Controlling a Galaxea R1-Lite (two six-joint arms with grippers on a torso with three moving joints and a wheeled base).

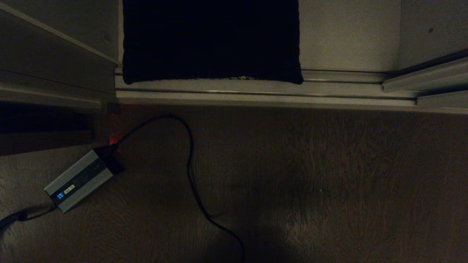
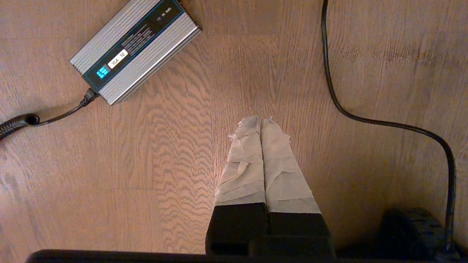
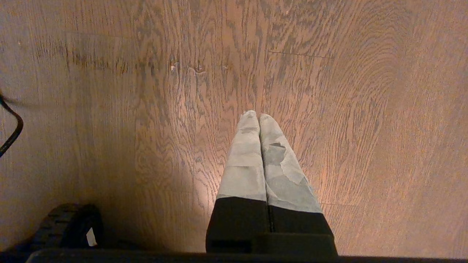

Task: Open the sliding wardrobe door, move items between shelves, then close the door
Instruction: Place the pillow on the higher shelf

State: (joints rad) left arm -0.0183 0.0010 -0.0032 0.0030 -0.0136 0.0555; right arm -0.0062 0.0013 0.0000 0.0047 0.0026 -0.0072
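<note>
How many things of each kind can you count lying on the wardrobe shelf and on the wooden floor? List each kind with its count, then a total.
Black cushion on the shelf: 1
Grey power brick on the floor: 1
Black cables: 2
Total: 4

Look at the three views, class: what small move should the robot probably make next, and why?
Probably raise one arm toward the black cushion. It lies on the off-white shelf behind the floor track, with no door panel across it, so the wardrobe seems open here. Both the left gripper and right gripper hang shut and empty over the wood floor, the left one near the power brick.
</note>
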